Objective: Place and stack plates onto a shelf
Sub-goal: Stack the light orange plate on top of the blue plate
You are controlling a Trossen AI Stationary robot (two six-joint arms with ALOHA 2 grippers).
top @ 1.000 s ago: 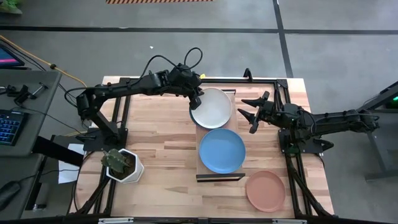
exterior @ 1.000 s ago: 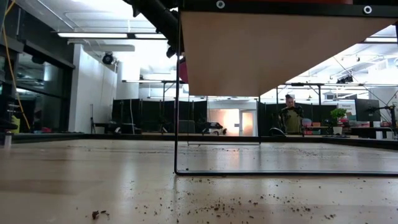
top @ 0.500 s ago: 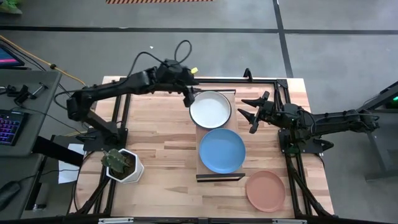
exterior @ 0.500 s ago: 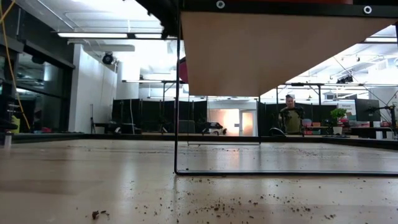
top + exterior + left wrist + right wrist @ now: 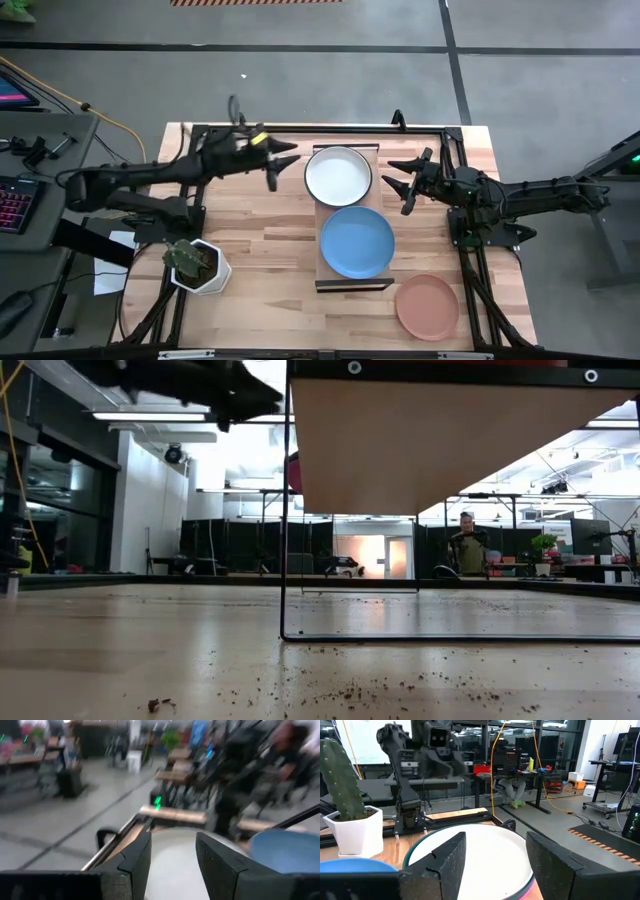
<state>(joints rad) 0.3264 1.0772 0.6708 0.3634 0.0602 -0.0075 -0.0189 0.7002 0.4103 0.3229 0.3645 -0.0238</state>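
Observation:
The white plate [image 5: 338, 175] lies flat on the far end of the shelf [image 5: 350, 284]. In the right wrist view, teal and pink rims [image 5: 526, 889] show under the white plate [image 5: 470, 855]. The light blue plate [image 5: 357, 242] lies on the shelf's near end. The salmon tan plate [image 5: 427, 306] rests on the table by the near right corner. A coral red plate's edge shows under the light blue plate. My left gripper [image 5: 285, 165] is open, above the table just left of the white plate [image 5: 175, 865]. My right gripper [image 5: 392, 185] is open, just right of it.
A white hexagonal pot with a cactus [image 5: 197, 265] stands near the table's left near corner. Dark frame rails [image 5: 330, 128] run along the table's far and side edges. In the low view the shelf's underside [image 5: 450, 440] hangs over the tabletop on thin legs.
My left gripper has come away from the white plate's left rim and drawn back toward the table's left edge, the arm folding back with it. The white plate has stayed on the shelf's far end. The right arm has kept still.

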